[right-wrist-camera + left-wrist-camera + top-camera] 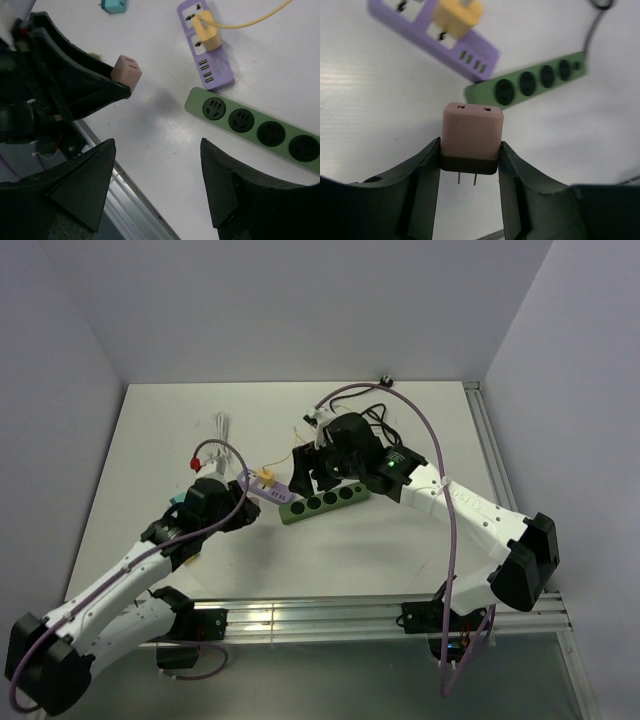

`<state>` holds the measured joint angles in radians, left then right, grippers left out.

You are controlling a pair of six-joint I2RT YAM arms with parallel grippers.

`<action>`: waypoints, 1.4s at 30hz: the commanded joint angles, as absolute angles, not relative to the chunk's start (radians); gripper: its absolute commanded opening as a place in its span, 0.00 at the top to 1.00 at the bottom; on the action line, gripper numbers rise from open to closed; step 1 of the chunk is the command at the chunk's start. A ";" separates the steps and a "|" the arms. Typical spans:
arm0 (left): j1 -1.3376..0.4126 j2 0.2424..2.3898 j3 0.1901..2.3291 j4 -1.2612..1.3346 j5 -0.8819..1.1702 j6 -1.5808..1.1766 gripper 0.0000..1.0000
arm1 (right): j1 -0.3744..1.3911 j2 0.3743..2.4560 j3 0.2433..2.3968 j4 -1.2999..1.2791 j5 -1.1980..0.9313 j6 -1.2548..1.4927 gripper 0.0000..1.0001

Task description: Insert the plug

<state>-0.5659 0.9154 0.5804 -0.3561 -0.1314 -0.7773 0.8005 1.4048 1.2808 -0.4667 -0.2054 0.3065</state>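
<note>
Left gripper (470, 150): pinching pink plug (472, 130) by its sides, held clear of table (370, 100). Two prongs show at plug's wrist-side end.

Right gripper (157, 150): fingers spread, empty, hovering near end of green power strip (255, 127).

Purple power strip (207, 50) lies just beside it, yellow plug (206, 30) seated.

Status: pick-up done. Alignment over socket and insertion outstanding. Prong direction likely needs correcting first.

pink plug (472, 131): dark base, two prongs toward the wrist camera, clamped in left gripper (470, 159) | green power strip (530, 82): lying flat, four empty sockets, at plug's 1 o'clock
</note>
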 commanded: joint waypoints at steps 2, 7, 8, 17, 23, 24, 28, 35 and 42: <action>-0.574 0.746 0.546 -0.216 0.104 -0.681 1.00 | 0.795 1.416 1.324 -0.477 -0.387 0.369 0.25; -0.635 0.673 0.541 -0.133 0.178 -0.611 1.00 | 0.730 1.436 1.302 -0.413 -0.667 0.457 0.34; -0.656 0.672 0.546 -0.135 0.166 -0.597 1.00 | 0.724 1.431 1.296 -0.396 -0.705 0.472 0.34; -0.853 0.683 0.646 -0.225 0.005 -0.486 1.00 | 0.715 1.468 1.309 -0.437 -0.782 0.489 0.38; -0.885 0.673 0.638 -0.210 -0.023 -0.463 1.00 | 0.761 1.526 1.327 -0.497 -0.738 0.476 0.42; -0.885 0.676 0.637 -0.207 -0.021 -0.460 1.00 | 0.778 1.532 1.341 -0.503 -0.732 0.471 0.43; -0.893 0.660 0.632 -0.201 -0.020 -0.451 1.00 | 0.801 1.545 1.338 -0.503 -0.730 0.477 0.46; -0.896 0.617 0.624 -0.209 -0.015 -0.433 1.00 | 0.811 1.577 1.335 -0.474 -0.772 0.495 0.60; -0.897 0.577 0.634 -0.239 -0.109 -0.491 0.53 | 0.813 1.592 1.367 -0.454 -0.717 0.448 1.00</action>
